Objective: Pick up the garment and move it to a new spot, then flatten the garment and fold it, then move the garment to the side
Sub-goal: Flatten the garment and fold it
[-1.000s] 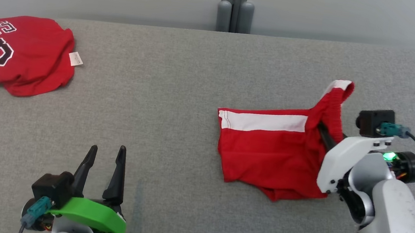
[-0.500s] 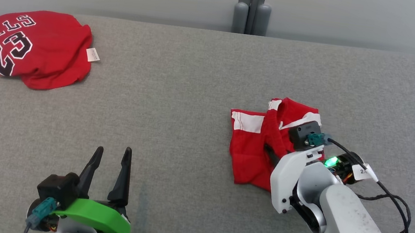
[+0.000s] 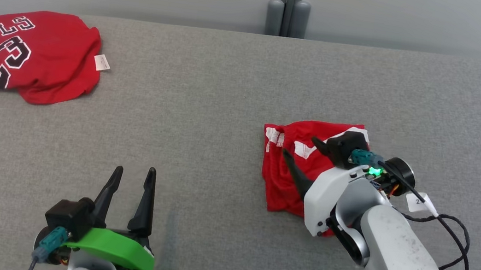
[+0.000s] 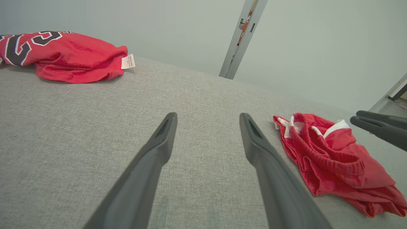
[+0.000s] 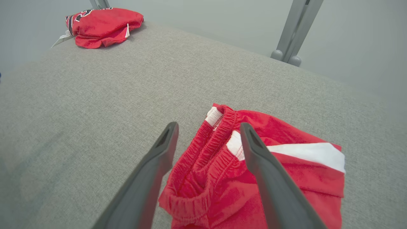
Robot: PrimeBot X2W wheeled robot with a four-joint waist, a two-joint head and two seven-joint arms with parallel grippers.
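Right claw [image 3: 300, 146] is open wide and holds nothing. It hangs just over the crumpled red shorts with white stripes [image 3: 283, 182], which lie in a heap on the right part of the grey cloth table [image 3: 207, 103].

From the right wrist, the stretchy waistband [image 5: 203, 156] sits under the gap between the two dark fingers and runs mostly the same way they point. I think a straight drop would pinch it.

The left claw [image 3: 135, 172] is open too and empty. It is well apart from the shorts, so the right arm is nearer.

Far off on the left lies a red jersey [image 3: 37, 57] that reads "BULLS 23". Its white tag [image 3: 102, 62] is too small to read. A white label [image 3: 419, 203] on the right arm's cable starts with a 2.
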